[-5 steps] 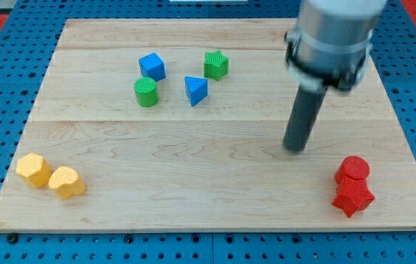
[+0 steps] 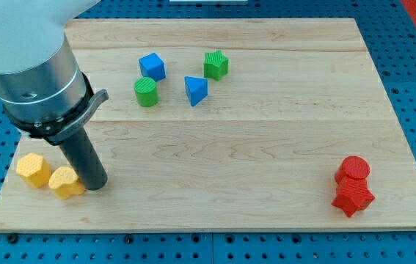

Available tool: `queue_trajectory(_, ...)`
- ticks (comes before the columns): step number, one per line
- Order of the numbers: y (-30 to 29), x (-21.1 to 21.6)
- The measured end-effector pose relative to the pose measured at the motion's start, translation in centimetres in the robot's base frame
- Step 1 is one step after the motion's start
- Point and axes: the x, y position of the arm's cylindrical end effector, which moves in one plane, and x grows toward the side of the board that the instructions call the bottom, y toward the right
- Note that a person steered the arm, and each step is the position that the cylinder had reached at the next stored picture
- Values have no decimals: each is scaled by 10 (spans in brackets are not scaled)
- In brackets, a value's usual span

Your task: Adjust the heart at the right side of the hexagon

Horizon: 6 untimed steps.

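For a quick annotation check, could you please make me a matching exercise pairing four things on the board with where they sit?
Things:
1. yellow heart
2. yellow hexagon
3. red star
4. green star

Places:
A. the view's bottom right corner, just below the red cylinder
B. the view's top, right of the blue cube
C. nearest the board's left edge
D. touching my tip on its left

Pairs: 1-D, 2-C, 3-A, 4-B

Yellow heart (image 2: 65,182) lies flat near the desk's (image 2: 266,147) bottom-left corner, just right of the yellow hexagon (image 2: 33,169), the two nearly touching.
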Motion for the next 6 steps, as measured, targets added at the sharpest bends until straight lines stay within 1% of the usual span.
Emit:
queue_trajectory(1, 71, 33)
queue_trajectory(2, 17, 57)
queue_trajectory(3, -16, 41)
queue_trajectory(4, -18, -11)
queue_trajectory(5, -11, -36)
queue_trajectory(6, -10, -5)
